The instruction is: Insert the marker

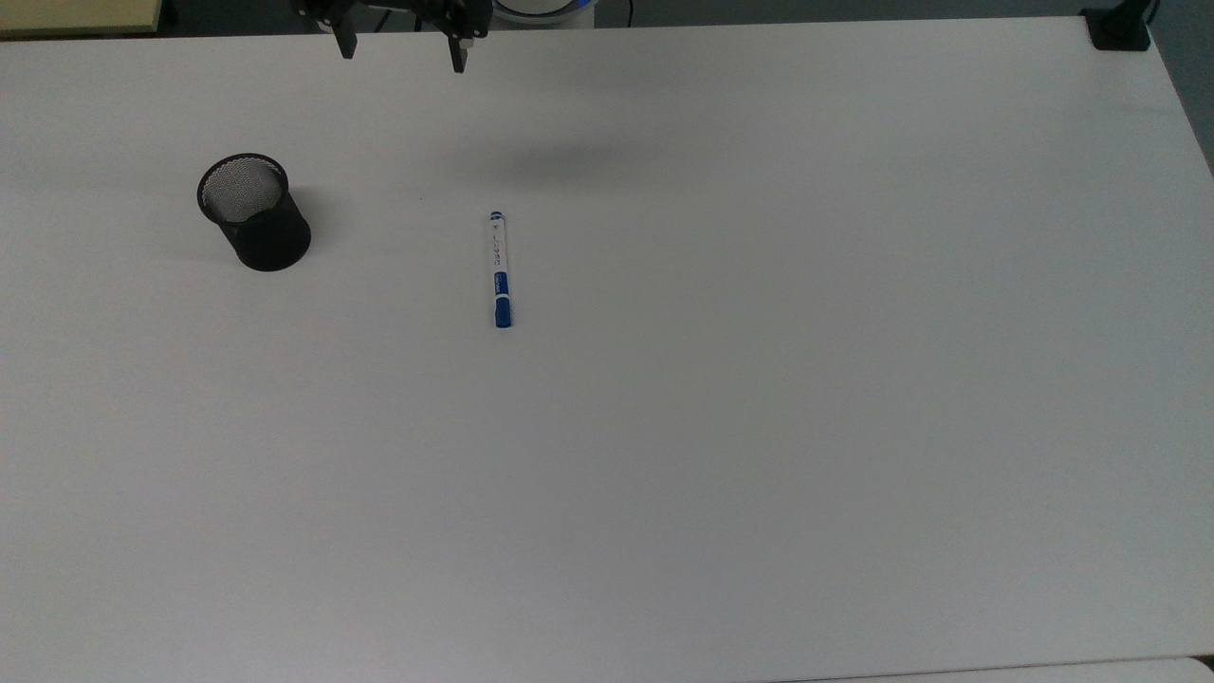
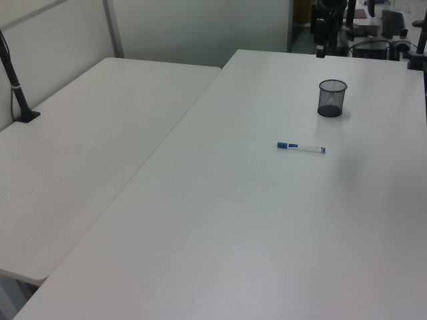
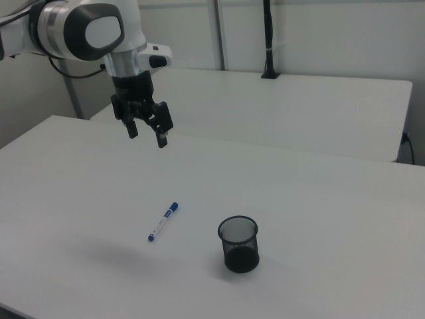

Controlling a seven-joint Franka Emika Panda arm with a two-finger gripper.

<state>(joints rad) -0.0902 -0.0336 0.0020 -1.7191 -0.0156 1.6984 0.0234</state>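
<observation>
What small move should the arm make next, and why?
Probably lower the open gripper over the marker, fingers straddling its barrel. The marker lies flat on the table, apart from the upright mesh cup, and the gripper hangs empty above the table.

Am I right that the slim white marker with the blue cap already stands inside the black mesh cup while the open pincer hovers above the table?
Not quite: the slim white marker with the blue cap lies flat on the white table, apart from the black mesh cup, as the top view shows. The pincer does hover open.
</observation>
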